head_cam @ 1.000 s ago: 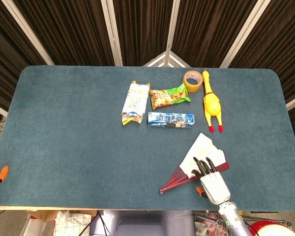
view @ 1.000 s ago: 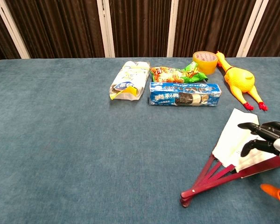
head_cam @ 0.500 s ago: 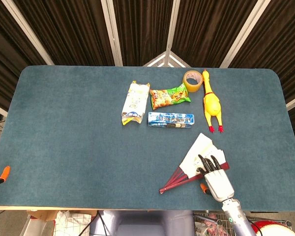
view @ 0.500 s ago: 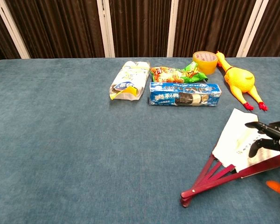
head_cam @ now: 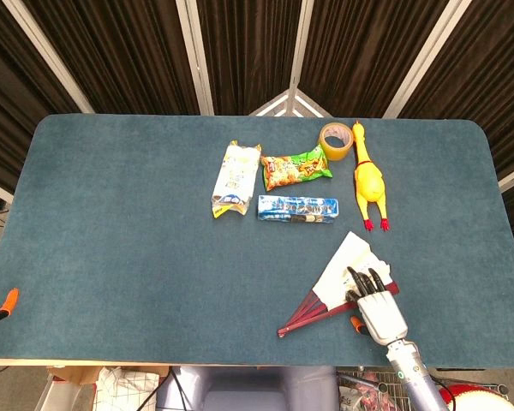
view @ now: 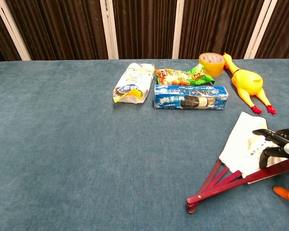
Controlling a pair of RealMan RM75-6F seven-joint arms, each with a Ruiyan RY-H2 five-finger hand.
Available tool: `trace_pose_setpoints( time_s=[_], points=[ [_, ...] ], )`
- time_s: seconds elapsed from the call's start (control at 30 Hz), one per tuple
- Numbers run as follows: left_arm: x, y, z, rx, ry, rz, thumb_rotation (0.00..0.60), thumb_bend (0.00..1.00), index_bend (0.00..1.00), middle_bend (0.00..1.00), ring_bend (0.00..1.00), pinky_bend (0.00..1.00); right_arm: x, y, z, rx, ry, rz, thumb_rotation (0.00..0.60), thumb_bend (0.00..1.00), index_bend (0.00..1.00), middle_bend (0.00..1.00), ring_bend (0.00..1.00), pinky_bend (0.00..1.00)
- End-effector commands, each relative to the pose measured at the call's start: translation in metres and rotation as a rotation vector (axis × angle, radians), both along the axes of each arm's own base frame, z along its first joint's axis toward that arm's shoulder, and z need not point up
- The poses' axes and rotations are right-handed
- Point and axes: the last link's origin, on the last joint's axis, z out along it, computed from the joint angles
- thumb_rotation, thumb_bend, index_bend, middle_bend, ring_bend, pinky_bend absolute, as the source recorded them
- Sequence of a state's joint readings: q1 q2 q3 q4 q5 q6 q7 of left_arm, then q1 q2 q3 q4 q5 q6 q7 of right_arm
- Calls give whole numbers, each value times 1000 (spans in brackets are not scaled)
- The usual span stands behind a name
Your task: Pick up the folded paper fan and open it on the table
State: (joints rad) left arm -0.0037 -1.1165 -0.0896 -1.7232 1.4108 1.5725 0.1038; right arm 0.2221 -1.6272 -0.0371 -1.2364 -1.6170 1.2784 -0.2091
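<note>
Right hand [head_cam: 379, 306] has slid a little to the right since a second ago, fingers [view: 272, 136] spread, resting lightly on the paper fan [view: 243, 144]. Fan lies near the right front, only partly opened, so more spreading's left.

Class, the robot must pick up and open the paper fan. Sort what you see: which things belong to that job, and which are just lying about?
Belongs to the job:
white paper fan with dark red ribs
right hand, over the fan

Just lying about:
yellow rubber chicken
roll of tan tape
blue biscuit box
green snack bag
white and yellow packet
</note>
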Motion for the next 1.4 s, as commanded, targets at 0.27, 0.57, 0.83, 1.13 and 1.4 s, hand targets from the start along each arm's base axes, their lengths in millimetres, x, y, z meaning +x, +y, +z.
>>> trace_pose_setpoints(
  time_s=[0.27, 0.57, 0.83, 1.13, 1.4],
  points=[
    [1, 1, -2, -1, 1, 0, 600, 442, 88, 0, 0, 0, 9, -13, -7, 0, 0, 31, 600, 305, 450, 77, 135, 87],
    [1, 1, -2, -1, 0, 1, 600, 442, 88, 0, 0, 0, 17, -23, -9, -9, -24, 41, 600, 313, 521, 96, 150, 100],
    [1, 1, -2, -1, -2, 1, 600, 442, 88, 0, 0, 0, 19, -24, -2, -26, -47, 49, 600, 344, 544, 104, 152, 102],
    [1, 2, -3, -4, 2, 1, 600, 441, 88, 0, 0, 0, 21, -27, 6, -39, -67, 51, 600, 384, 583, 121, 162, 112],
    [2, 2, -3, -6, 0, -2, 600, 441, 89, 0, 0, 0, 22, -29, 10, -39, -78, 54, 600, 406, 668, 143, 171, 112]
  ],
)
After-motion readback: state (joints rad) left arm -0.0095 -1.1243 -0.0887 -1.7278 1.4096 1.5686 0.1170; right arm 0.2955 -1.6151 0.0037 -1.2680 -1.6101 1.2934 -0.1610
